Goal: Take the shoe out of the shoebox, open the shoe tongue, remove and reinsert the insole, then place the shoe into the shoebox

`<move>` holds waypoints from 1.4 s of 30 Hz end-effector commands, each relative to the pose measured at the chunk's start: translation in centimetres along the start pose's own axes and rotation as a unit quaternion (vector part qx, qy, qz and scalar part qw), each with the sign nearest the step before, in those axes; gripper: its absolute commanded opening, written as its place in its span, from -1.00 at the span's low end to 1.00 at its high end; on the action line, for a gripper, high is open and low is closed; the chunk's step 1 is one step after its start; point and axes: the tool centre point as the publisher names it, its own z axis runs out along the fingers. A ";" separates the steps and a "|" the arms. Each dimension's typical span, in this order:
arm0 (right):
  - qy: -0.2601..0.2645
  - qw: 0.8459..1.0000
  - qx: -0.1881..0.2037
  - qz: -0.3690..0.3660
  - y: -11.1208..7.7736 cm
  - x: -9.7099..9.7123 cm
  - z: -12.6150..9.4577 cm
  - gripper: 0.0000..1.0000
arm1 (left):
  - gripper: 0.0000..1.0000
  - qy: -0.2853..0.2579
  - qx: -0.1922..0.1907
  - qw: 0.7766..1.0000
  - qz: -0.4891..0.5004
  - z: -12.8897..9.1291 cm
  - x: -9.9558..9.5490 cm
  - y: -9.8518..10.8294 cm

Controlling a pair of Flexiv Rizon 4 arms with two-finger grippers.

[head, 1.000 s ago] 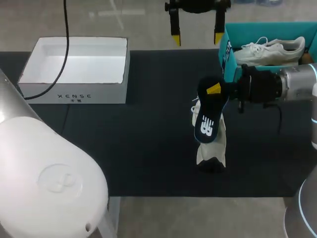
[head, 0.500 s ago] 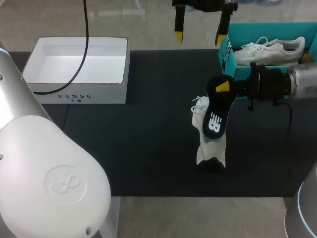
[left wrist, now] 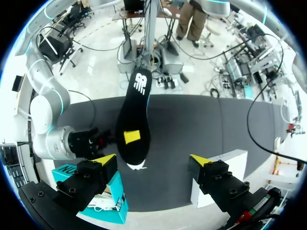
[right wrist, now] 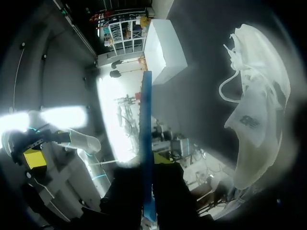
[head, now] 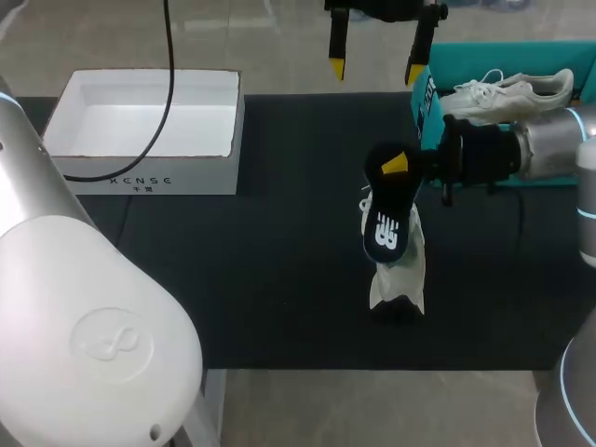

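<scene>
The insole is clamped edge-on in the clenched right end effector, gripped at the end away from the logo. The logo end hangs in front of the shoe. The shoe lies flat on the table, near the shoebox. The left end effector is released and empty, over the table's far edge.

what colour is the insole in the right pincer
Black insole, white logo; best in left wrist view.

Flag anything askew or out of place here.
The white shoe lies flat on the table, its dark insole out, pinched in the right gripper above it.
</scene>
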 end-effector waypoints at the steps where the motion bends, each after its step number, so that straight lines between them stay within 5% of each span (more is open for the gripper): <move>1: -0.001 1.000 0.006 0.001 0.4 -0.1 0.1 -1.00 | 1.00 0.000 -0.001 1.000 0.000 0.0 0.2 0.0; 9: -0.001 1.000 0.006 0.001 0.4 -0.1 0.1 -1.00 | 1.00 0.000 -0.001 1.000 0.000 0.0 0.2 0.0; 12: -0.001 1.000 0.006 0.001 0.4 -0.1 0.1 -1.00 | 1.00 -0.118 0.007 0.993 -0.031 -1.1 0.8 -0.4; 18: -0.001 1.000 0.006 0.001 0.4 -0.1 0.1 -1.00 | 1.00 -0.356 0.036 0.933 -0.032 -1.3 3.6 -2.2; 27: -0.001 1.000 0.006 0.001 0.4 -0.1 0.1 -1.00 | 1.00 -0.543 0.110 0.831 -0.046 4.1 6.2 -4.7; 34: -0.001 1.000 0.006 0.001 0.4 -0.1 0.1 -1.00 | 1.00 -0.644 0.129 0.753 -0.015 6.7 6.5 -6.1; 38: -0.001 1.000 0.006 0.001 0.4 -0.1 0.1 -1.00 | 1.00 -0.674 0.133 0.726 0.002 6.7 5.8 -6.7; 42: -0.001 1.000 0.006 0.001 0.4 -0.1 0.1 -1.00 | 1.00 -0.674 0.133 0.726 0.002 6.7 5.8 -6.7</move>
